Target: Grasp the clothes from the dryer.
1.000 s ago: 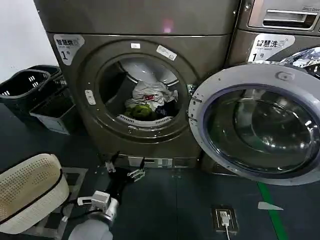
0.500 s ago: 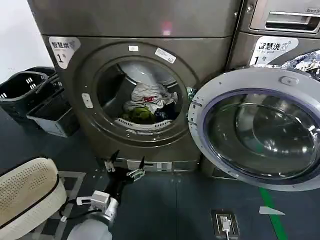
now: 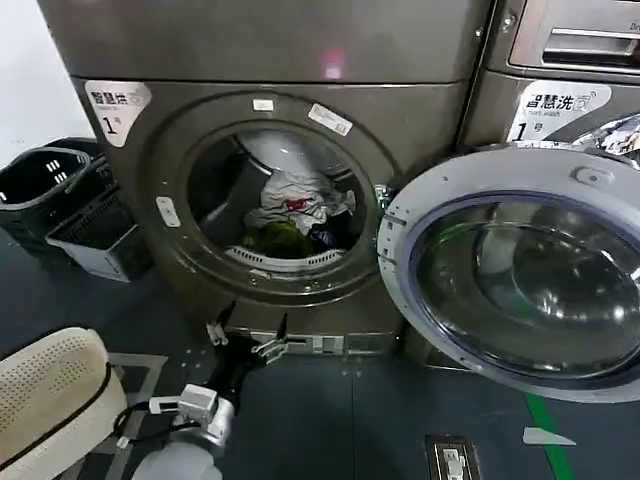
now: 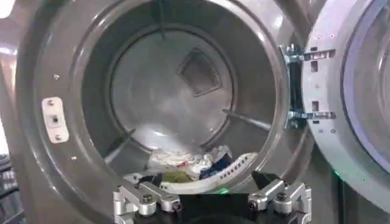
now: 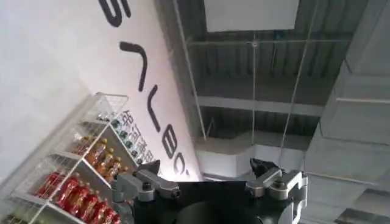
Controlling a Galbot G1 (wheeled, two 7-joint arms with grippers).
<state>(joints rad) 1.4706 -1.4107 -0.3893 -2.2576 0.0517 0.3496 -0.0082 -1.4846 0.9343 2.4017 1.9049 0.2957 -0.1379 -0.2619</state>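
The dryer point(image 3: 410, 115) stands in front of me with its round door point(image 3: 520, 270) swung open to the right. The clothes point(image 3: 296, 208), a heap of white, yellow-green and dark cloth, lie low inside the drum. My left gripper point(image 3: 246, 334) hangs open below the port, in front of the dryer's base, and holds nothing. In the left wrist view the clothes point(image 4: 190, 166) lie behind the port's lower rim, just beyond the open left gripper point(image 4: 207, 182). My right gripper point(image 5: 206, 168) is open with nothing in it and points up at a ceiling.
Black baskets point(image 3: 35, 175) and a grey one point(image 3: 95, 240) stand on the floor left of the dryer. A white perforated basket point(image 3: 50, 395) sits at my lower left. A neighbouring machine point(image 3: 560, 60) stands on the right behind the open door. A floor socket point(image 3: 450, 458) lies ahead.
The head view has shifted a little, so the dryer sits slightly further left in it. The left gripper stays open low in front of the dryer's base.
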